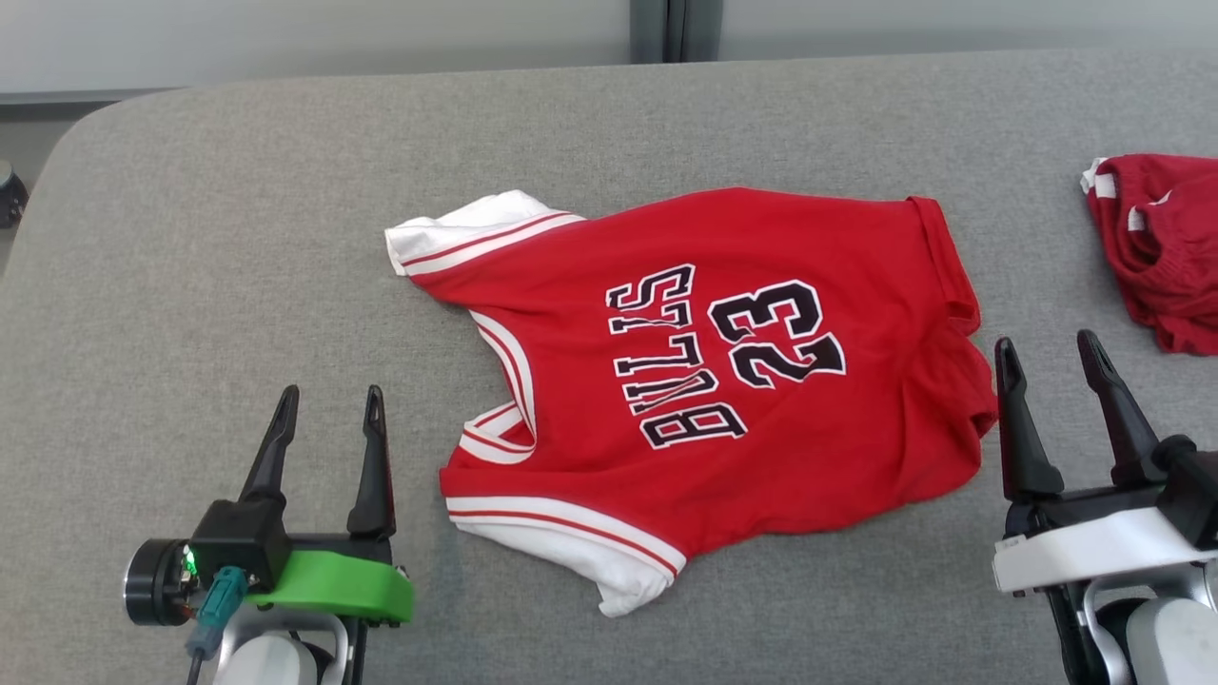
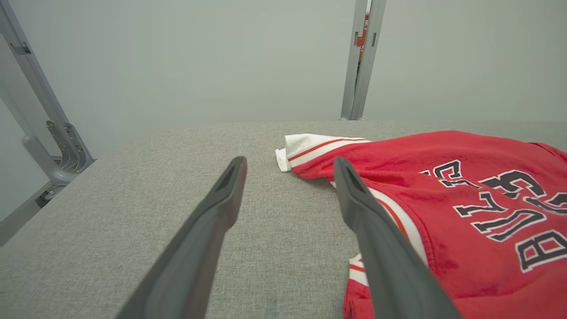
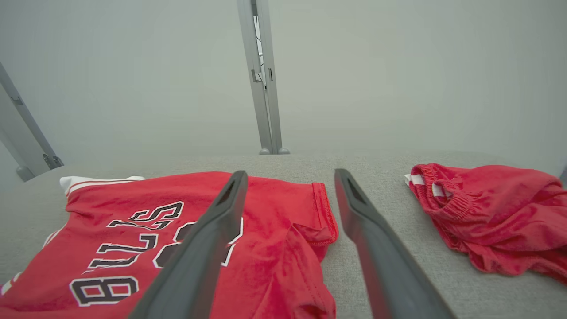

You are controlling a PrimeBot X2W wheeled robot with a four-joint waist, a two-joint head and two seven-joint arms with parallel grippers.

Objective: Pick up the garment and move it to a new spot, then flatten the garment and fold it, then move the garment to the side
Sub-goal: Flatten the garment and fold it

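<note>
Right hand point(image 1: 1047, 344) between jersey point(image 1: 761, 228) and shorts point(image 1: 1161, 247)

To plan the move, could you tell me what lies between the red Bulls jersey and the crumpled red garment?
Bare grey fabric tabletop, in the head and right wrist views; the open right gripper stands at its near end.
</note>
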